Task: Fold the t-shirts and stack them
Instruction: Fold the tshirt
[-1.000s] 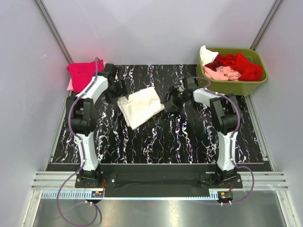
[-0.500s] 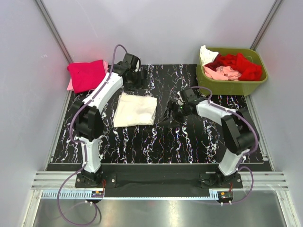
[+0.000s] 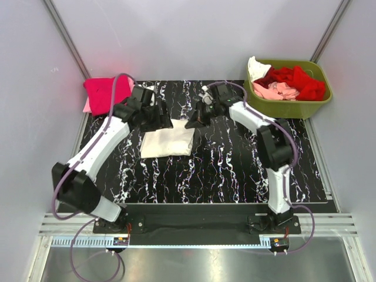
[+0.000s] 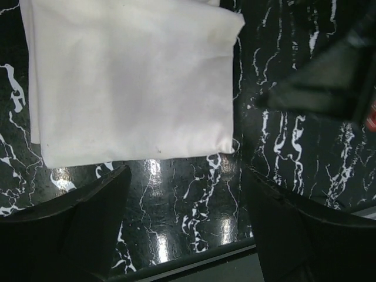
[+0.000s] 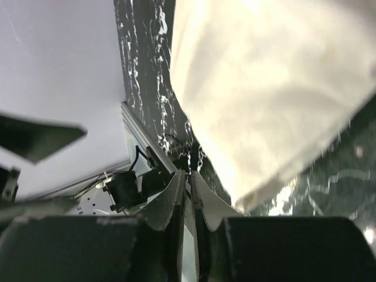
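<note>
A folded cream-white t-shirt (image 3: 168, 141) lies flat on the black marbled mat (image 3: 235, 164). My left gripper (image 3: 160, 117) hovers at its far edge, open, with nothing between the fingers (image 4: 76, 223); the shirt (image 4: 129, 82) fills the upper left of the left wrist view. My right gripper (image 3: 192, 121) hangs just off the shirt's far right corner, its jaws (image 5: 189, 191) shut with no cloth seen between them and the shirt (image 5: 276, 88) beside them. A folded magenta-red t-shirt (image 3: 106, 93) rests at the far left on a pale pink one (image 3: 87, 106).
An olive-green bin (image 3: 294, 107) at the far right holds crumpled red (image 3: 296, 79), pale pink (image 3: 276, 90) and white (image 3: 256, 67) shirts. Grey walls enclose the mat on three sides. The right gripper's dark finger (image 4: 323, 82) shows in the left wrist view.
The cream shirt went from lying at an angle to lying square on the mat. My left arm rose at its far edge. My right gripper moved to the far right corner and shut.
</note>
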Motion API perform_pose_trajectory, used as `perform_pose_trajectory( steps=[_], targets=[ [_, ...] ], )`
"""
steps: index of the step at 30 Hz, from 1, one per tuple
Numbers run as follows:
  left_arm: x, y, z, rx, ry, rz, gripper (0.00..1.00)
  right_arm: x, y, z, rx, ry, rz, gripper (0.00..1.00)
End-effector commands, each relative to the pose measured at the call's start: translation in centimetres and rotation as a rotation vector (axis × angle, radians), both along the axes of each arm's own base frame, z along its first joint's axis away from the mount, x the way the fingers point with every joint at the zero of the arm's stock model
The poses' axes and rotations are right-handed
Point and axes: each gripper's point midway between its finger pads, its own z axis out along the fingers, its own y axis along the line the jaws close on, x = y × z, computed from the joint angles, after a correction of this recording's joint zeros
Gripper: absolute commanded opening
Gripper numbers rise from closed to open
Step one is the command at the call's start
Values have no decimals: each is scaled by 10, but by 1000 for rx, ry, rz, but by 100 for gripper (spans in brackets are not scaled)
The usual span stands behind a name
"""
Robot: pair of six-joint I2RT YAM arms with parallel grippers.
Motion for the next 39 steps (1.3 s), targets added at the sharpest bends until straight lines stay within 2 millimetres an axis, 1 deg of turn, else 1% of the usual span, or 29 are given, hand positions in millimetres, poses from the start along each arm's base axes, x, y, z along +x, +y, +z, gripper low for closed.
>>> perform_pose_trajectory(
  steps=[1,2,3,4,5,6,7,8,9,10,11,12,13,15,16,17,18,20,22,23,25,26,28,29,32,34,35,36,39],
  targets=[
    [-5,-2,8,-37,-55,16,81,21,17,-7,66,27,70,13],
    [-8,0,6,-28,-48,16,81,36,24,3,89,-10,71,12],
    [-12,2,4,-20,-43,17,80,46,26,-22,81,34,66,12],
    [-14,3,3,-19,-40,15,80,54,28,-30,84,51,56,11],
    [-15,3,2,-17,-36,13,80,67,30,-24,105,28,51,11],
    [-18,0,0,-15,-29,5,80,77,27,-51,99,80,30,11],
    [-19,-1,-1,-15,-25,-1,80,83,26,-59,104,92,23,11],
    [-20,-3,-2,-12,-23,-7,80,93,26,-59,117,82,19,10],
    [-19,-4,-5,-8,-17,-9,80,95,26,-86,104,127,15,8],
    [-20,-7,-6,-8,-12,-17,80,98,23,-95,98,151,9,7],
    [-19,-9,-7,-7,-10,-21,79,103,22,-96,99,147,5,6],
    [-18,-12,-10,-5,-4,-25,79,103,21,-111,88,171,-1,7],
    [-18,-16,-11,-9,-2,-29,79,105,20,-114,88,174,-8,7],
    [-13,-21,-18,-12,-2,-28,73,105,18,-124,80,190,-20,7],
    [-12,-25,-21,-16,-2,-29,68,106,18,-125,83,193,-27,7],
    [-6,-30,-25,-30,-15,-28,59,106,16,-128,88,200,-31,7],
    [-5,-32,-32,-40,-6,-16,56,107,15,-126,89,196,-35,7],
    [3,-39,-43,-61,-9,-6,52,107,13,-130,87,201,-45,8],
    [5,-49,-53,-75,0,-17,50,110,13,-126,108,188,-51,8],
    [11,-54,-63,-64,5,-17,49,108,11,-130,104,201,-59,8],
    [12,-63,-77,-52,30,-30,45,111,11,-125,124,192,-69,8],
    [12,-66,-96,-32,67,-35,43,109,9,-129,133,210,-69,8],
    [4,-73,-119,-1,109,-47,43,115,5,-125,161,207,-87,8],
    [0,-72,-140,26,143,-45,42,113,3,-128,171,224,-90,8],
    [-28,-64,-191,52,253,-27,39,117,-2,-130,183,236,-111,8],
    [-36,-66,-200,38,270,-22,38,118,-2,-132,180,248,-119,8],
    [-46,-62,-207,54,287,-21,38,118,-1,-132,181,250,-117,8],
    [-49,-63,-208,63,282,-23,38,118,-2,-136,178,258,-119,8],
    [-60,-60,-211,75,291,-28,38,119,-3,-137,177,262,-124,8]
  ],
)
